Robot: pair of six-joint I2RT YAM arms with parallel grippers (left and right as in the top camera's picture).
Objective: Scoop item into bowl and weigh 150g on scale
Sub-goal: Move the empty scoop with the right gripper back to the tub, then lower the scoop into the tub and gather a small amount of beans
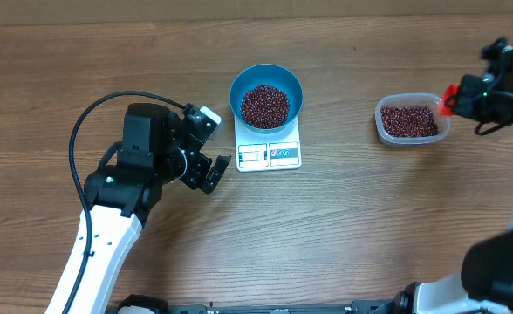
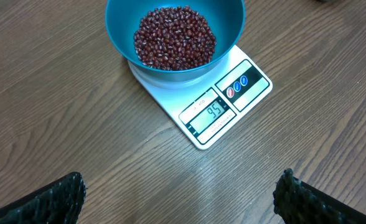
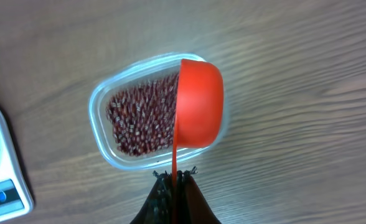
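Observation:
A teal-blue bowl [image 1: 266,94] holding dark red-brown beans [image 1: 264,105] stands on the white scale [image 1: 269,153]. In the left wrist view the bowl [image 2: 174,37] sits on the scale [image 2: 223,106], whose display reads 95. My left gripper [image 1: 206,150] hovers left of the scale, open and empty, its fingertips [image 2: 65,196] at the frame's lower corners. My right gripper [image 3: 175,177] is shut on the handle of an orange-red scoop [image 3: 198,102], which hangs turned on its side over the right end of a clear tub of beans [image 3: 142,118].
The clear tub [image 1: 411,119] stands on the wooden table [image 1: 352,218] right of the scale. The right arm [image 1: 501,83] reaches in from the right edge. A black cable [image 1: 91,118] loops behind the left arm.

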